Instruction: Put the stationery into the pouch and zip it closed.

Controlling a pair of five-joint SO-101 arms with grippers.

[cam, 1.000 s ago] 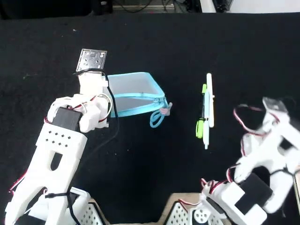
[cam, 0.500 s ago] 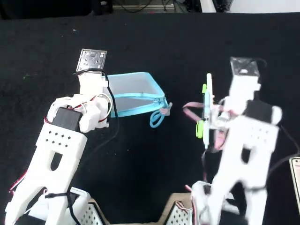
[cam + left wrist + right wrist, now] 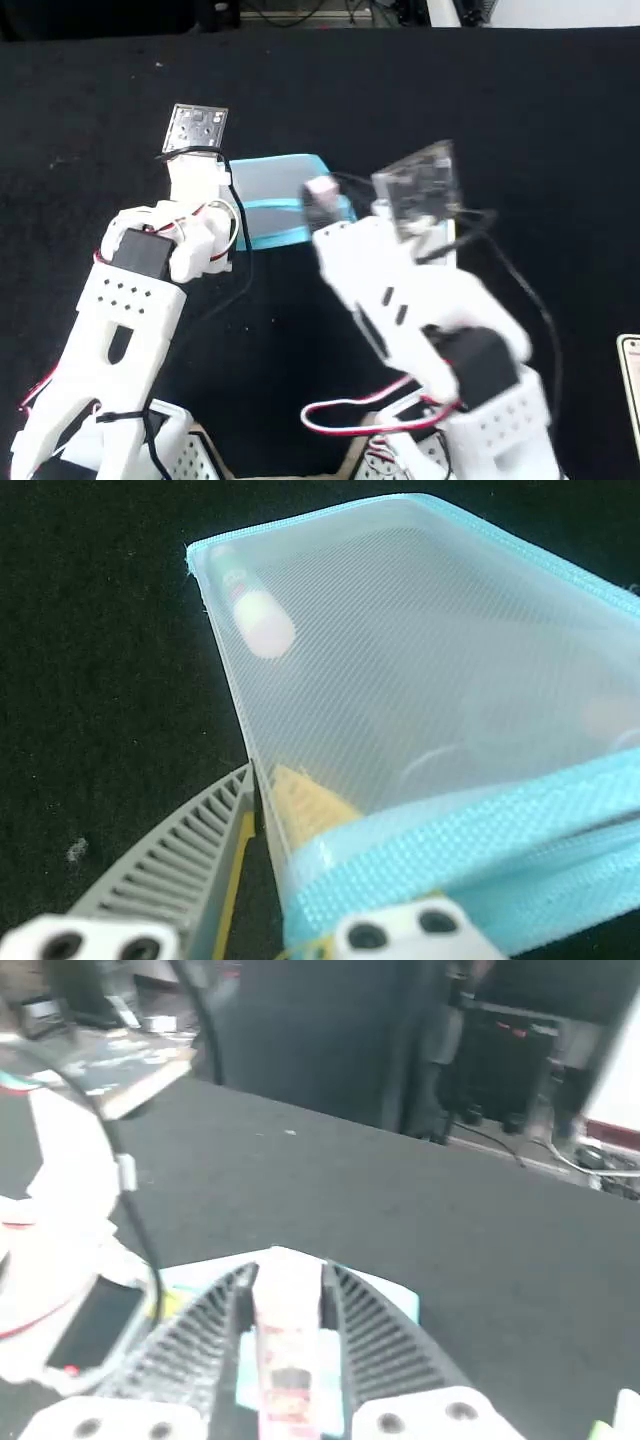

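Note:
A translucent pouch (image 3: pixel 275 185) with a teal zip edge lies at the middle left of the black table. My left gripper (image 3: pixel 232 215) is shut on its near left edge; in the left wrist view its fingers (image 3: pixel 190 870) pinch the pouch (image 3: pixel 420 680) at the zip band. A small white and pink item (image 3: pixel 255 620) shows through the mesh. My right gripper (image 3: pixel 288 1350) is shut on a small pink and white item (image 3: pixel 288 1360), held over the pouch (image 3: pixel 390 1300). In the high view this item (image 3: pixel 320 188) hangs at the pouch's right end. The right arm hides the pens.
A card (image 3: pixel 630 365) lies at the table's right edge. The right arm (image 3: pixel 430 300) reaches across the table's middle. Black cloth (image 3: pixel 560 150) stretches to the right and the back. A green-tipped end (image 3: pixel 612 1415) shows at the corner of the right wrist view.
The right arm swung from the far right, over the pens, to the pouch's right end. The left arm and the pouch stayed put.

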